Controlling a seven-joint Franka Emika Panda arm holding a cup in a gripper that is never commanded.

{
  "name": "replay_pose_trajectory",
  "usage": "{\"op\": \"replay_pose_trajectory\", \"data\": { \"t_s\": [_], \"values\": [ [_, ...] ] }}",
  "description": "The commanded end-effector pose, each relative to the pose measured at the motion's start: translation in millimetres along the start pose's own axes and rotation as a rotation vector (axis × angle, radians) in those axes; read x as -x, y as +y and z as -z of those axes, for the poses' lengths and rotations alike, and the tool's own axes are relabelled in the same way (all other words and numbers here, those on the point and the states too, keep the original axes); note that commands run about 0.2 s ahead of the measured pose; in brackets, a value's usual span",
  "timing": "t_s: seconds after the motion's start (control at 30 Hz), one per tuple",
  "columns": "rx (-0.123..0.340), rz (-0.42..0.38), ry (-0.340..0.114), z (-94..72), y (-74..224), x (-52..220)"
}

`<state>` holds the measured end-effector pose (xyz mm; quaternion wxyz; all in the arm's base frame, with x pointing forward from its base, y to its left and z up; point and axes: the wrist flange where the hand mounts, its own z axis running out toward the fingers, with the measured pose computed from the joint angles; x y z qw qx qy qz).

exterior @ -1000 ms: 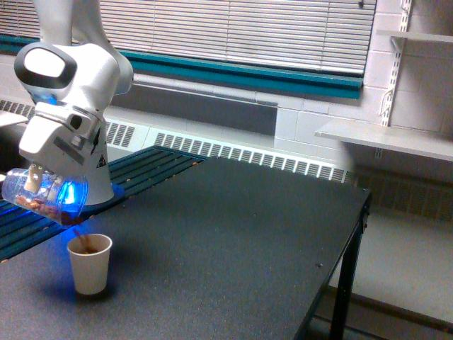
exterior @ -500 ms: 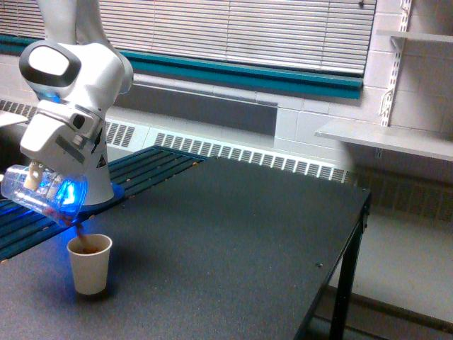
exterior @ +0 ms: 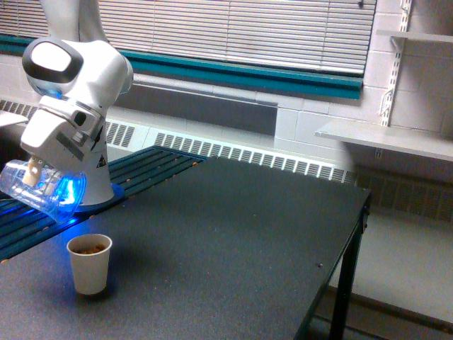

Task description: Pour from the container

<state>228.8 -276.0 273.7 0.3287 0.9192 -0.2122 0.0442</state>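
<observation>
The container (exterior: pixel 39 188) is a clear plastic cup, tipped on its side with its mouth pointing down and toward the exterior view's right. It looks empty and glows blue near the mouth. My gripper (exterior: pixel 32 173) is shut on it, just above and left of the paper cup. The small cream paper cup (exterior: pixel 90 263) stands upright on the dark table (exterior: pixel 233 248) below the container's mouth, with brown bits filling its top. Nothing falls between them.
The arm's white base (exterior: pixel 95 180) stands behind the cup on a blue slatted surface (exterior: pixel 141 170). The table's edge runs down the exterior view's right, with a drop to the floor. A wall radiator and shelves lie behind.
The brown bits have left the container and the stream into the paper cup has stopped. The container has lifted slightly, and the paper cup holds more brown bits.
</observation>
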Motion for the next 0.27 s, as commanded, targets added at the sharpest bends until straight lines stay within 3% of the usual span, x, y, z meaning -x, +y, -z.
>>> {"op": "replay_pose_trajectory", "data": {
  "t_s": [0.03,0.27],
  "values": [
    [-0.001,0.023,-0.002,2.0,-1.2,0.3],
    [-0.007,0.029,-0.008,2.3,-2.6,-0.6]
  ]
}}
